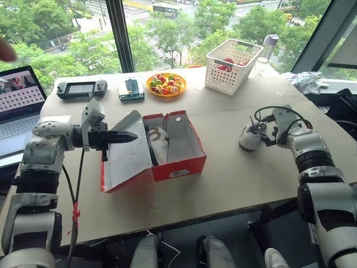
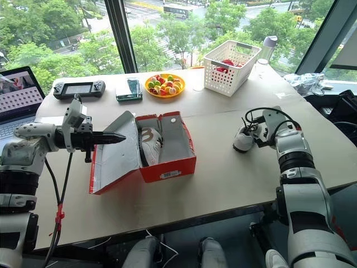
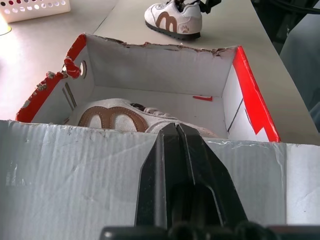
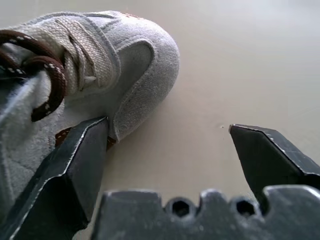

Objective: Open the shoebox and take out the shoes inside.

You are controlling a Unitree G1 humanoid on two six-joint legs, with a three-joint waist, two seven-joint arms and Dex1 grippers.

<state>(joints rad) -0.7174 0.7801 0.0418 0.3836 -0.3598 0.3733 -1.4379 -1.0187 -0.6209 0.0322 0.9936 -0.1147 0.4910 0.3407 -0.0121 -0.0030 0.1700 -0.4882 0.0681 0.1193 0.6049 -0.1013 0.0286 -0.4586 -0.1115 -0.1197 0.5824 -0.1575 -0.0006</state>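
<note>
The red shoebox [image 1: 170, 151] lies open at the middle of the bench [image 1: 240, 184], its lid folded out to the left; one shoe [image 1: 158, 142] lies inside. The left gripper [image 1: 127, 136], fingers pressed together and empty, hovers over the lid. The other shoe [image 1: 250, 137] rests on the bench to the right, beside the spread-apart, empty right gripper [image 4: 167, 135]. Far back, a white basket [image 1: 233, 66] holds something red.
</note>
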